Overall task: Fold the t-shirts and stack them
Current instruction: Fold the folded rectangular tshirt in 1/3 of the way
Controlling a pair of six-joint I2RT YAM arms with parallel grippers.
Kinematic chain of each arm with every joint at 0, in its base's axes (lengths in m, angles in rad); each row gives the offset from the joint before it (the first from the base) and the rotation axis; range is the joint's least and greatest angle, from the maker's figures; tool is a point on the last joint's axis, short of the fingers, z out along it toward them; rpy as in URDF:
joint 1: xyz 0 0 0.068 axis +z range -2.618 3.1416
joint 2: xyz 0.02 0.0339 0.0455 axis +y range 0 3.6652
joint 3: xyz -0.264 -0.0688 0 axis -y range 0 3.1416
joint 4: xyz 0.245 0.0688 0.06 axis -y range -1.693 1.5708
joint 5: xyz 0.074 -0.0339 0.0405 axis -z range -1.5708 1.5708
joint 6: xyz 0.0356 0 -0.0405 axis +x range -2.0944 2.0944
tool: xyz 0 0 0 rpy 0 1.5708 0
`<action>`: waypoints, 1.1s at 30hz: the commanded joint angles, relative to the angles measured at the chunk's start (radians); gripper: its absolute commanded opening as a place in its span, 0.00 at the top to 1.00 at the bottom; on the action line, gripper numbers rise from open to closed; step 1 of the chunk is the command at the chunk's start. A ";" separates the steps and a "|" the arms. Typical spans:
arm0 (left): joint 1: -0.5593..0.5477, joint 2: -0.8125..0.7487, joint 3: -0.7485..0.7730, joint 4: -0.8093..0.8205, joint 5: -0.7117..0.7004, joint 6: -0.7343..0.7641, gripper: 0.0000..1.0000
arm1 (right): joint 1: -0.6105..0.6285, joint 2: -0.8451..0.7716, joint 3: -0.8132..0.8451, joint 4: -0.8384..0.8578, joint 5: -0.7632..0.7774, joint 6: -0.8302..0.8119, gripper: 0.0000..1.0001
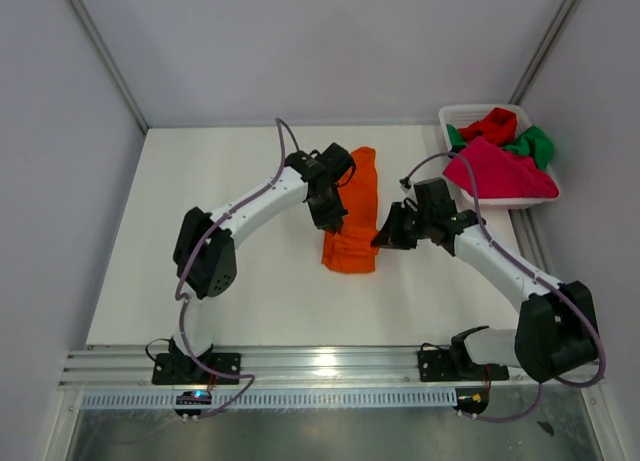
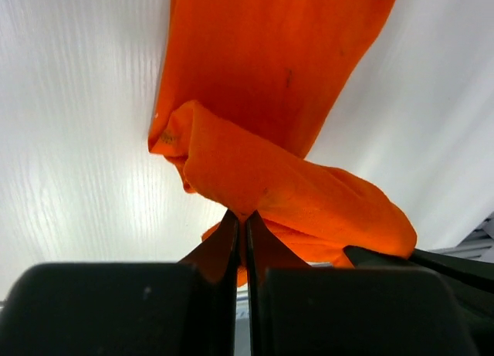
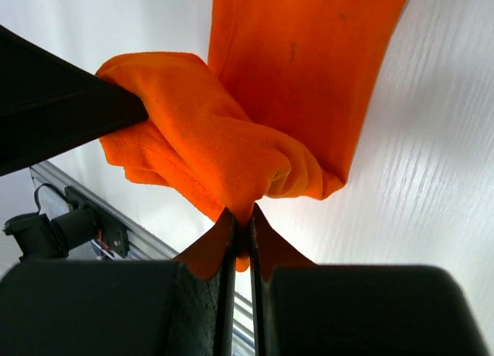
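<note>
The bright orange t-shirt [image 1: 355, 216] lies as a long narrow strip on the middle of the table. My left gripper [image 1: 333, 221] is shut on its near left part, pinching a raised fold [image 2: 255, 178]. My right gripper [image 1: 383, 237] is shut on its near right part, pinching cloth [image 3: 224, 155]. Both lift the near end a little above the table. The magenta-pink t-shirt [image 1: 500, 171], the red t-shirt [image 1: 492, 127] and the green t-shirt [image 1: 532, 144] are heaped in the white basket [image 1: 452, 115] at the back right.
The white table [image 1: 200, 211] has a metal rail [image 1: 320, 366] along its near edge. Grey walls close in the sides and the back.
</note>
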 commanded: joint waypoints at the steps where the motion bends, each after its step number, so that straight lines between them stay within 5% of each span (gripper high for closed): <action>1: 0.019 -0.122 -0.036 -0.093 -0.068 -0.013 1.00 | -0.008 -0.116 -0.043 -0.093 0.037 0.010 0.97; 17: -0.037 -0.159 -0.082 -0.199 -0.053 -0.087 1.00 | -0.008 -0.338 -0.184 -0.181 0.024 0.093 0.97; 24: -0.037 -0.078 -0.062 -0.220 -0.087 -0.095 1.00 | -0.008 -0.160 -0.184 -0.090 0.043 0.046 0.97; 33: -0.002 0.141 0.181 -0.297 -0.096 -0.021 1.00 | -0.008 0.087 -0.034 -0.024 0.041 -0.014 0.97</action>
